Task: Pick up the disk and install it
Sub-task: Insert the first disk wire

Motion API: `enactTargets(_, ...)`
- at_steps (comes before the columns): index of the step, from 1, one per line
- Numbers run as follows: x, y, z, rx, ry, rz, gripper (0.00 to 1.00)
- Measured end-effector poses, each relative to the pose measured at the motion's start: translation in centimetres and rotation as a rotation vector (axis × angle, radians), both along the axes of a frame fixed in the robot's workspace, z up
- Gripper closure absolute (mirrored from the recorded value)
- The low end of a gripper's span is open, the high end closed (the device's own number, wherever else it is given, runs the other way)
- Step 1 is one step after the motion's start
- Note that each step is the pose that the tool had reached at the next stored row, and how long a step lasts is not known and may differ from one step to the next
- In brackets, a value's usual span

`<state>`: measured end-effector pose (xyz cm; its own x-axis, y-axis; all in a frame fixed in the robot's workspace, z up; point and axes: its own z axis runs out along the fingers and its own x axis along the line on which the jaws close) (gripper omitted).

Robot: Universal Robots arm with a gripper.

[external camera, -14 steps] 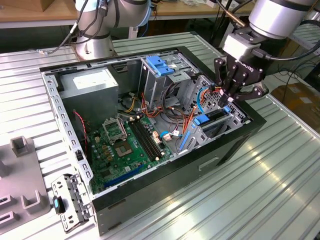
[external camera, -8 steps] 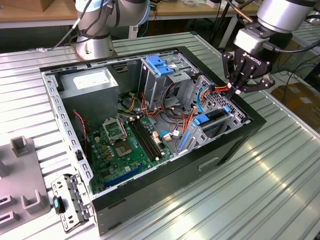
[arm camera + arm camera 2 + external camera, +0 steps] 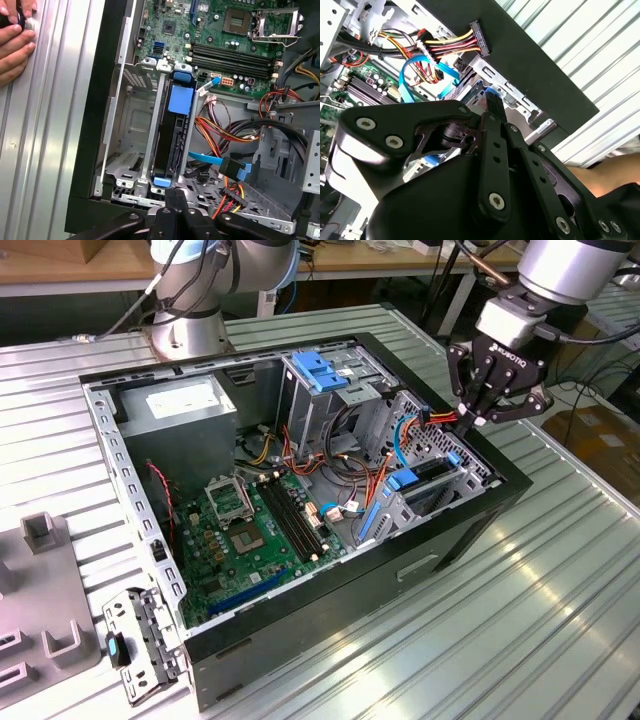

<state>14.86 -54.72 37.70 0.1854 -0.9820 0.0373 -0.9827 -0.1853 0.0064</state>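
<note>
Disk (image 3: 172, 132) noted edge-on in a slot of the drive cage (image 3: 127, 120), inside the open computer case (image 3: 470, 530) on the bench (image 3: 570, 580). End effector (image 3: 468, 423) set narrow, nothing gripped, positioned just beside the disk's outer end; contact not confirmed. Step judged: installation, late seating. Any travel left would call for pressure straight along the slot, kept clear of the blue cable (image 3: 205, 156).

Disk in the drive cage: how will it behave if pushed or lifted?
Likely rigid and heavy for its size: the disk looks like a thick solid slab framed by blue rails. Standing on edge between the cage walls, it should slide along the slot rather than tip.
</note>
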Motion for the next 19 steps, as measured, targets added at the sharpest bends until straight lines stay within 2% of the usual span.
enactTargets(3, 0.06, 0.07, 0.42, 0.0002, 0.0021, 0.005, 0.89)
enactTargets(7, 0.33, 0.33, 0.48, -0.0016, 0.0024, 0.015, 0.89)
enactTargets(12, 0.63, 0.54, 0.47, -0.0017, 0.0023, 0.051, 0.89)
enactTargets(14, 0.72, 0.77, 0.47, -0.0018, 0.0023, 0.062, 0.89)
enactTargets(19, 1.01, 1.70, 0.47, -0.0019, 0.0022, 0.082, 0.89)
